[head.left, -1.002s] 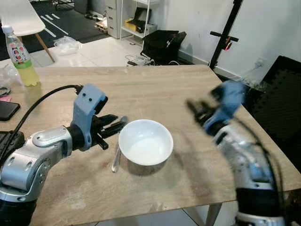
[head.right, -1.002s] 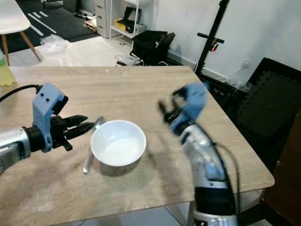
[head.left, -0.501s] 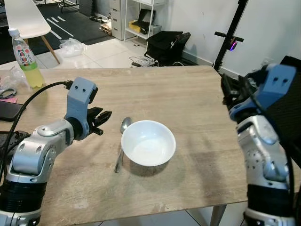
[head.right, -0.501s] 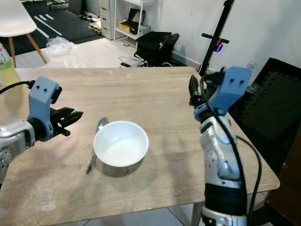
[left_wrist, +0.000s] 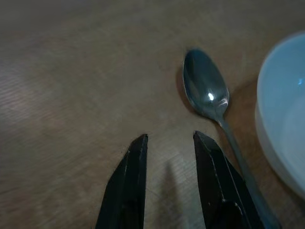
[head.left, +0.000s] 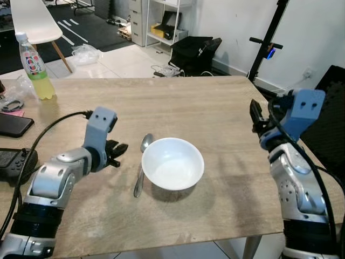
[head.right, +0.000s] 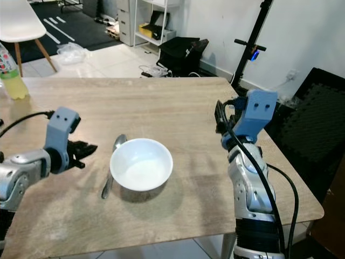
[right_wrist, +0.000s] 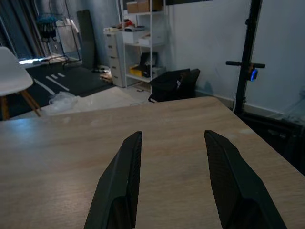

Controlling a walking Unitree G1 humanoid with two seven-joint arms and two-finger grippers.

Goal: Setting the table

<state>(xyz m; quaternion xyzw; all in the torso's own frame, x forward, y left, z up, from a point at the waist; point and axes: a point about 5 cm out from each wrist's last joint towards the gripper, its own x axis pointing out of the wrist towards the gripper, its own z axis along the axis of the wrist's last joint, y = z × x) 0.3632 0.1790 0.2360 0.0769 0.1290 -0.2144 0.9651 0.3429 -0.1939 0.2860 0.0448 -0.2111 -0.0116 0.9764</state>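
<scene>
Wood-grain tabletop (head.left: 215, 108) fills the near ground, and on it, closest to the robot, sits a white bowl (head.left: 172, 163) with a spoon (head.left: 141, 164) lying just beside it on the robot's left, its bowl end pointing away; the left gripper (head.left: 117, 153) hovers low beside the spoon's head, fingers slightly parted and holding nothing, as the left wrist view confirms; the right gripper (head.right: 220, 120) is raised over the table's right side, spread wide and empty, well apart from the bowl. Judging by this, the place setting looks nearly laid; if the spoon needs straightening, the left gripper should nudge the handle parallel to the bowl without bumping the rim; a sideways knock could slide the bowl. Farther off stand a bottle (head.left: 33, 66), a phone (head.left: 14, 124), and beyond the table a white chair (head.left: 33, 21) and shelving (head.left: 161, 21).
</scene>
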